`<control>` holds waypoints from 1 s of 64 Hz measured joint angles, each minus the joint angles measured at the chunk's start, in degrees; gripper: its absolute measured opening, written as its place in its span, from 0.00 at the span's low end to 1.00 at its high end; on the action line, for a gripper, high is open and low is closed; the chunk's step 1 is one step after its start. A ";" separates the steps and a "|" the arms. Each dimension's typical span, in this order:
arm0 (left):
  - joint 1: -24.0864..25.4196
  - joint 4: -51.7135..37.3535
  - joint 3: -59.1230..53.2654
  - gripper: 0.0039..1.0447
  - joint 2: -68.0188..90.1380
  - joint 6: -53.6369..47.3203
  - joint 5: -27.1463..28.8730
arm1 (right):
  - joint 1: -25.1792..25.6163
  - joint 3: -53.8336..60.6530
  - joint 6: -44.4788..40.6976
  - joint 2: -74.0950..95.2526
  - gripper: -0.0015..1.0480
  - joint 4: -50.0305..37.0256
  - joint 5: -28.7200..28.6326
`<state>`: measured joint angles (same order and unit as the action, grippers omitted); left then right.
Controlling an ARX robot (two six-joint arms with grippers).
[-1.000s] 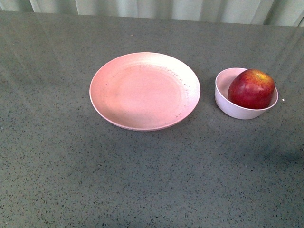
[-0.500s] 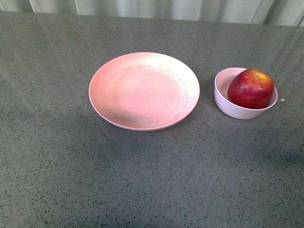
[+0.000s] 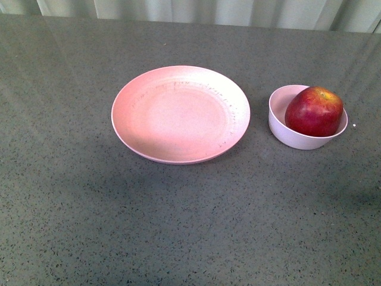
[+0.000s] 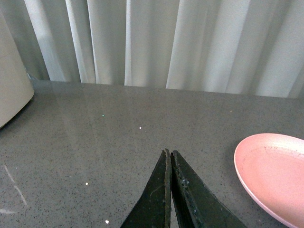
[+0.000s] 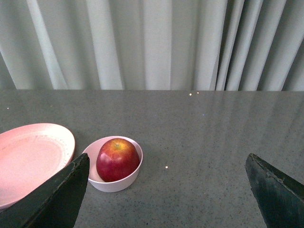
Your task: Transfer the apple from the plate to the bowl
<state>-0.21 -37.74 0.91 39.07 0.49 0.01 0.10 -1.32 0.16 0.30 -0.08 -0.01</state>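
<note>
Apple (image 3: 314,111), round and dark red with a yellow-orange patch near its top, sits inside the small, deep, pale pinkish-white bowl (image 3: 280,126), leaning toward the bowl's right side and rising above its rim. The bowl stands on the speckled grey counter (image 3: 178,220), to the right of the wide, shallow pale pink plate (image 3: 137,119) with faint dark specks; the two are near each other but apart. The plate holds nothing. Pale pleated curtains (image 3: 208,11) hang along the far edge of the counter.

Neither arm shows in the front view. In the left wrist view the left hand (image 4: 168,154) has its two dark fingers pressed together with nothing between them, above bare counter, with the plate's edge off to one side. In the right wrist view the right hand (image 5: 166,164) has its fingers spread wide apart, holding nothing, and the apple in its bowl lies beyond them, just beside the plate.
</note>
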 joint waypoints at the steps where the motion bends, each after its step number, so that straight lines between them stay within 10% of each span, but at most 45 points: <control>1: 0.00 0.77 -0.02 0.01 -0.87 0.00 0.00 | 0.00 0.00 0.00 0.00 0.91 0.00 0.00; 64: 0.00 26.56 -0.04 0.01 -27.96 0.00 0.00 | 0.00 0.00 0.00 0.00 0.91 0.00 0.02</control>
<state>-0.21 -11.18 0.86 11.11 0.49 0.01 0.10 -1.32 0.16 0.30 -0.08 0.01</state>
